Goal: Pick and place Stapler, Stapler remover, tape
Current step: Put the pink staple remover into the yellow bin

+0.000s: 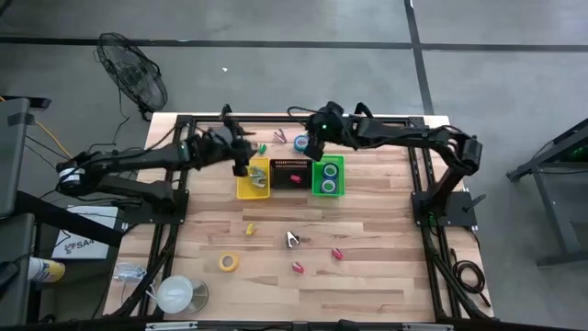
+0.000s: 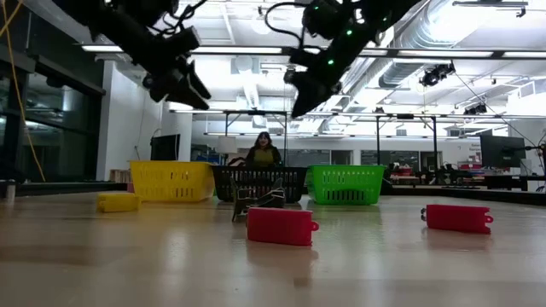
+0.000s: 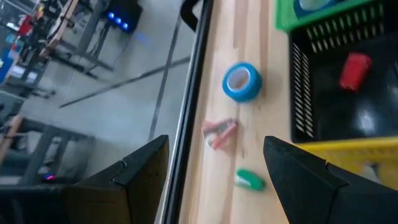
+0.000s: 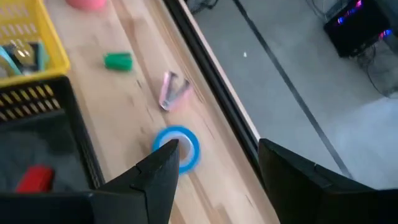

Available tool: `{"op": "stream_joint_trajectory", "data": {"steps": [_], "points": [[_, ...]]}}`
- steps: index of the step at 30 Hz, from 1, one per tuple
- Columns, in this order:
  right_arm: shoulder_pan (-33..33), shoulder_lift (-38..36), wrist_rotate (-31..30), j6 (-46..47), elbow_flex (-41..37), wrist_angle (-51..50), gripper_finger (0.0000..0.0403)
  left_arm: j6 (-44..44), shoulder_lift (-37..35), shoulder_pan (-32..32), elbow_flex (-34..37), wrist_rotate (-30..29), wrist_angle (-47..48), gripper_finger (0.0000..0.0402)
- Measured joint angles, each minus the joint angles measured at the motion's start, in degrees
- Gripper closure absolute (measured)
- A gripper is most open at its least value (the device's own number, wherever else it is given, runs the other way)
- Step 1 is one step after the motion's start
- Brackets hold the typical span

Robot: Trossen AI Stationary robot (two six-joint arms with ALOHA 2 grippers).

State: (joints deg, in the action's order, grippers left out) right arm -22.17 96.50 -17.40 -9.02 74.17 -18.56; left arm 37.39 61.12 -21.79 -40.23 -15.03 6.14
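Three bins stand in a row at the table's far middle: yellow [image 1: 253,179], black [image 1: 289,173], green [image 1: 329,176]. A blue tape roll [image 1: 301,142], a pink staple remover [image 1: 280,136] and a green stapler [image 1: 262,147] lie on the table behind them. My left gripper [image 1: 241,158] hangs open and empty above the yellow bin's far side. My right gripper [image 1: 312,147] hangs open and empty above the blue tape [image 4: 180,148], clear of it. A red stapler [image 3: 356,70] lies in the black bin. Tape rolls [image 1: 329,170] lie in the green bin.
On the near half of the table lie a yellow tape roll [image 1: 228,262], a yellow stapler [image 1: 249,228], a metal staple remover [image 1: 292,240] and two red staplers [image 1: 299,268] [image 1: 337,253]. A large white roll [image 1: 175,294] stands at the near left corner. A person [image 2: 263,152] sits beyond the table.
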Motion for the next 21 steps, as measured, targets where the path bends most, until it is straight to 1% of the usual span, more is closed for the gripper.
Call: {"op": "stream_joint_trajectory", "data": {"steps": [4,7,11,13,17,21], "points": [[-2.47,-3.26,2.49,0.08,0.0,-6.29,0.0194,0.62,2.67,-8.31,-1.66,10.29,-1.46,0.0145],[-4.34,-4.19,3.96,0.81,0.0,-9.31,0.0194,1.95,7.68,-11.79,-5.64,14.56,-1.62,0.0145],[-5.8,-4.42,4.1,0.98,0.0,-13.26,0.0194,5.05,17.5,-13.71,-14.48,18.97,2.11,0.0145],[-6.21,-4.42,4.17,1.03,0.0,-15.66,0.0194,7.49,22.83,-14.06,-20.17,20.41,5.81,0.0145],[-6.38,-4.42,4.21,0.99,0.0,-21.15,0.0194,12.98,32.91,-14.61,-31.77,21.25,18.46,0.0145],[-6.36,-4.42,4.39,0.31,0.0,-26.77,0.0194,19.82,40.26,-14.61,-40.03,21.56,27.8,0.0145]]}}
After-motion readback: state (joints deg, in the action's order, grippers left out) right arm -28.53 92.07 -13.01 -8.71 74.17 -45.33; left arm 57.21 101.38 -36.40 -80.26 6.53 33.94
